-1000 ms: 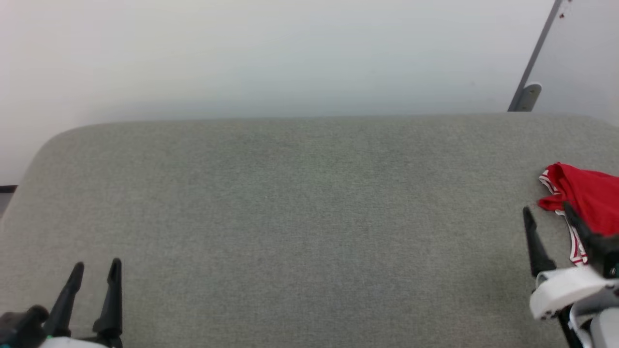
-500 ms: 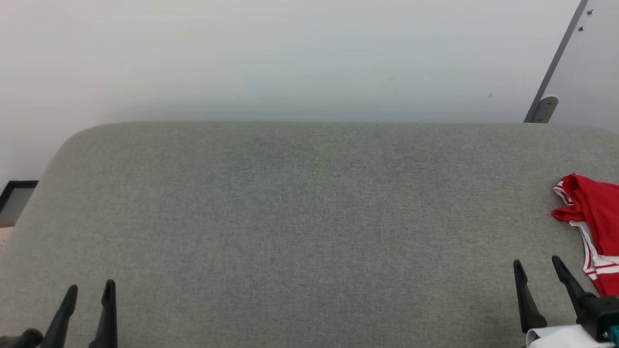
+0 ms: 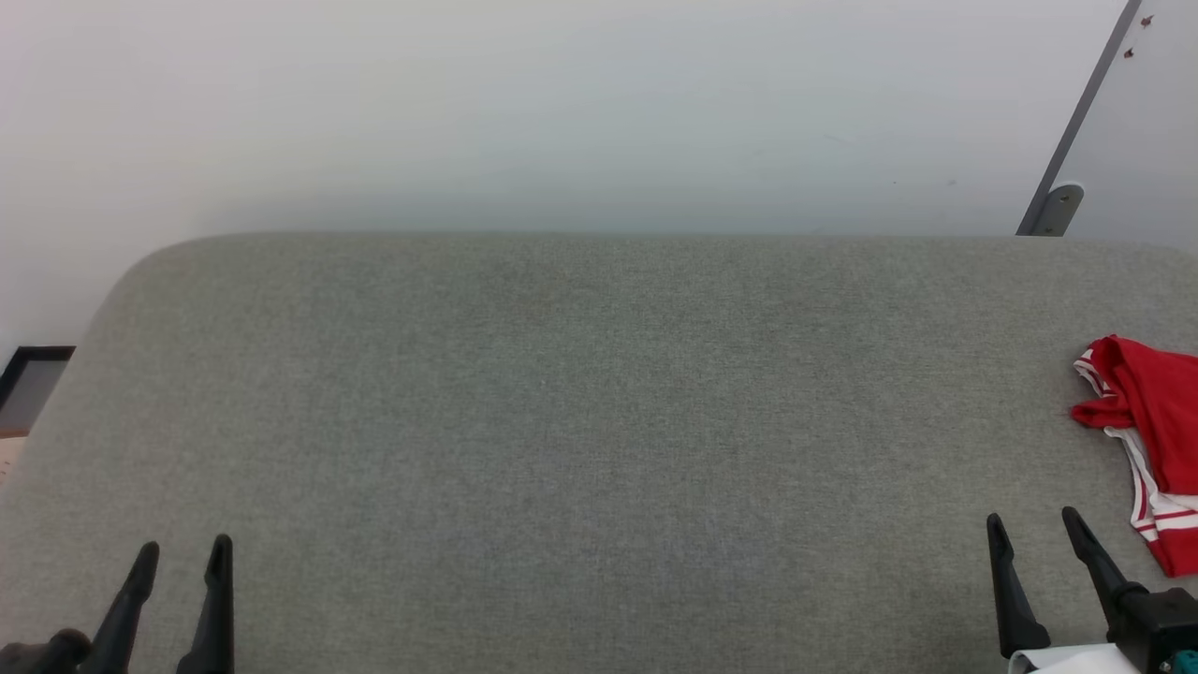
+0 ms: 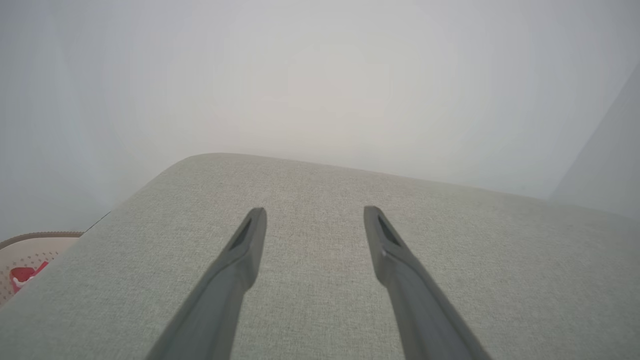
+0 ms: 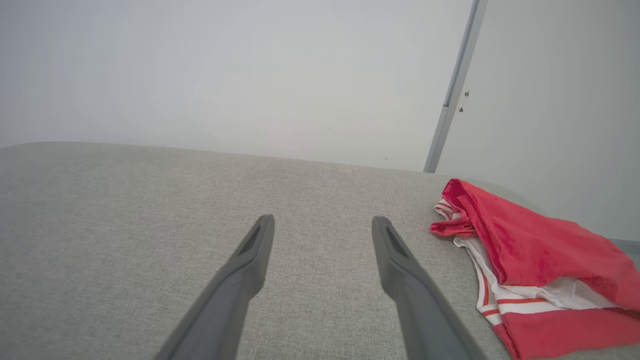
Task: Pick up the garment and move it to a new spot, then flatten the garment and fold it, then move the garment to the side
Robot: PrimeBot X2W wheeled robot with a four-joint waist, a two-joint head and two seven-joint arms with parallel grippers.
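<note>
My left gripper (image 3: 186, 545) is well above the near left of the grey padded surface (image 3: 599, 393). Its jaws are spread wide with nothing between them, just bare grey weave under the fingers. My right gripper (image 3: 1031, 517) is at the near right, jaws also wide apart and empty.

The garment (image 3: 1146, 440) lies bunched at the right edge of the surface and runs out past the right side of the head view. A red fold is on top, with a white panel and red-and-white striped trim showing beneath it. It sits to the right of my right gripper and a little farther away, close but not touching either finger. The right wrist view shows clear grey surface between my right-hand finger and the striped hem.

Beyond the far edge is a pale wall (image 3: 562, 112), with a slanted grey post (image 3: 1076, 122) at the far right.
</note>
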